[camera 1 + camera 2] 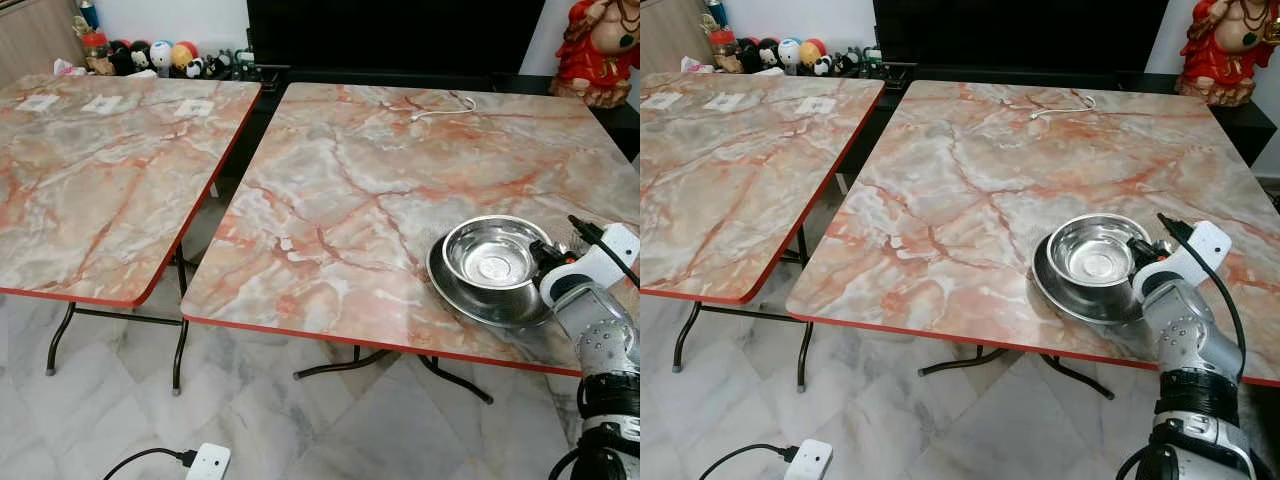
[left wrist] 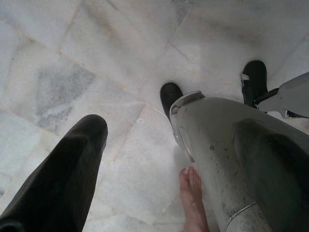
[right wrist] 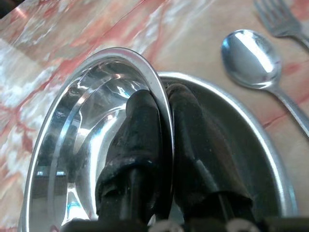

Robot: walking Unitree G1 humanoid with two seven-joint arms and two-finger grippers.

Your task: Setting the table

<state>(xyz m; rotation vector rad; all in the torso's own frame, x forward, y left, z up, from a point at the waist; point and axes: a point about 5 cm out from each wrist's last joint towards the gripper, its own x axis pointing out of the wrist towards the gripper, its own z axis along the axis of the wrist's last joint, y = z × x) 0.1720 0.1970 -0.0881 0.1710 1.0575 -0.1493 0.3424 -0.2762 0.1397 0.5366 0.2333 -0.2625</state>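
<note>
Right wrist view looks down the right gripper (image 3: 161,145), and its two black fingers (image 3: 137,140) are pinched almost shut on the thin rim of the steel bowl (image 3: 91,130), one finger inside the bowl and one outside. The bowl sits on a steel plate (image 3: 251,140). A spoon (image 3: 251,58) and a fork (image 3: 282,17) lie on the table just beside the plate.

From the head, the plate (image 1: 470,295) with the bowl (image 1: 492,252) on it sits near the front edge of the marble table (image 1: 380,190), on the robot's right side. A white cable (image 1: 440,108) lies far from the plate, near the back edge of the table. A second table (image 1: 100,170) stands well apart from the plate, on the robot's left.

The left gripper (image 2: 72,169) hangs low over the floor tiles, and I cannot tell if its fingers are open or shut. A bare foot (image 2: 190,193) of a person is on the tiles near it.

I think the job now is putting the bowl in its spot on the plate. To do it well, keep the bowl flat, put it in the middle of the plate, open the fingers slowly, and lift straight up so the rim does not catch and the spoon is not bumped
</note>
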